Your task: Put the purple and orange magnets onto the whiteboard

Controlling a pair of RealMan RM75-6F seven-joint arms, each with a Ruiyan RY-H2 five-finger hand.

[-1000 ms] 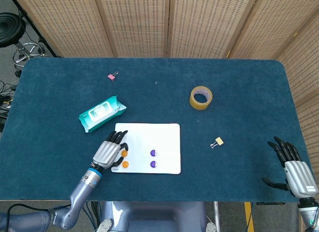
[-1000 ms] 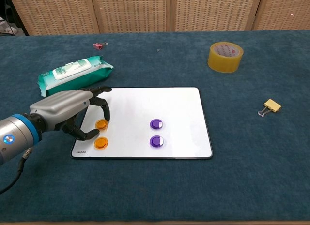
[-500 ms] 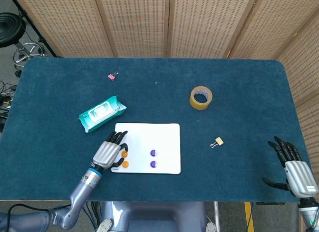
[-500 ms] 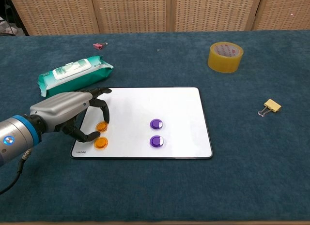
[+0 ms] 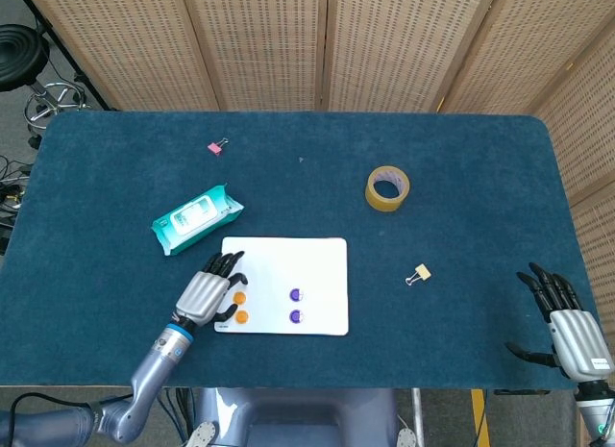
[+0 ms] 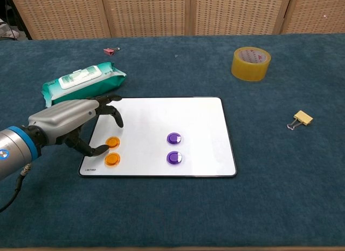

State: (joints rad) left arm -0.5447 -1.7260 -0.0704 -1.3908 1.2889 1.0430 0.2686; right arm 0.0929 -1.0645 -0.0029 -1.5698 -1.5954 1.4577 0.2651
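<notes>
Four magnets, two orange magnets [image 6: 112, 150] and two purple magnets [image 6: 173, 148], sit on your whiteboard [image 6: 199, 121]. They look small, hard and light; pinch their edges. Your left hand [image 6: 70, 123] hovers spread, holding nothing. Your right hand [image 5: 567, 324] rests spread, far away.

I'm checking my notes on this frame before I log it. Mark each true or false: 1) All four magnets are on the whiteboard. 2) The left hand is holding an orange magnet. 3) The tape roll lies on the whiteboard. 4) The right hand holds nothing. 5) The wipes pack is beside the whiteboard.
1) True: two orange magnets and two purple magnets sit on the whiteboard.
2) False: the left hand hangs over the board's left edge, holding nothing.
3) False: the tape roll lies on the table, apart from the board.
4) True: the right hand is open.
5) True: the wipes pack lies off its upper-left corner.
</notes>
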